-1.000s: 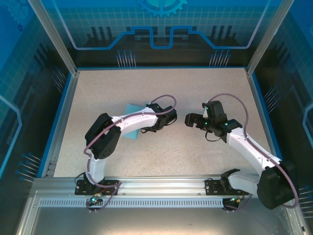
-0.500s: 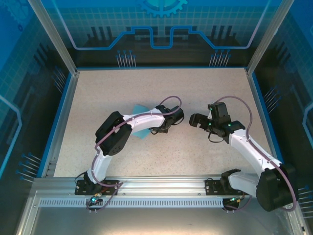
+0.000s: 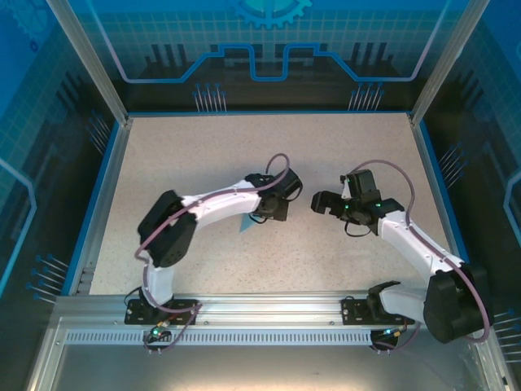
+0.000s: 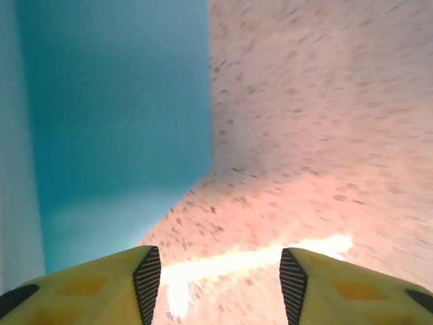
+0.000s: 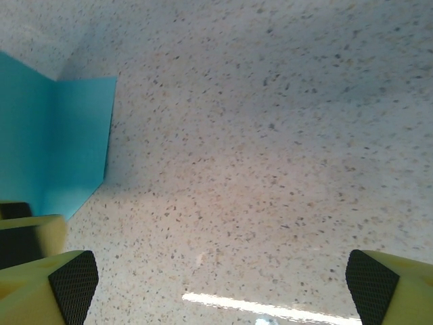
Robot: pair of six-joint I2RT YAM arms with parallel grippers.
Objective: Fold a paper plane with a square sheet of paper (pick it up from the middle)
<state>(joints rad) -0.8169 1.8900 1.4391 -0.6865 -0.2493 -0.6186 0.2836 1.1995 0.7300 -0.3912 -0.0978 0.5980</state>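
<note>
The light-blue square sheet of paper [image 4: 122, 122] lies on the speckled table, to the left of my left gripper [image 4: 220, 277]. That gripper's yellow fingers are open with only bare table between them. In the right wrist view the sheet [image 5: 67, 149] is bent along a crease, one part standing up. My right gripper [image 5: 220, 281] is wide open over bare table to the right of the sheet. From above, the left gripper [image 3: 271, 212] and right gripper [image 3: 319, 202] face each other mid-table. The left forearm covers most of the sheet [image 3: 242, 225]. The paper plane is out of view.
The table [image 3: 187, 155] is bordered by a blue rim [image 3: 104, 204] and transparent walls. Both arm bases sit on the metal rail [image 3: 269, 309] at the near edge. Bright light streaks lie on the table beneath both grippers.
My left gripper has opened from shut and let go of the paper. The left arm swung, and its forearm now covers most of the sheet. The right gripper shifted slightly and stays open.
</note>
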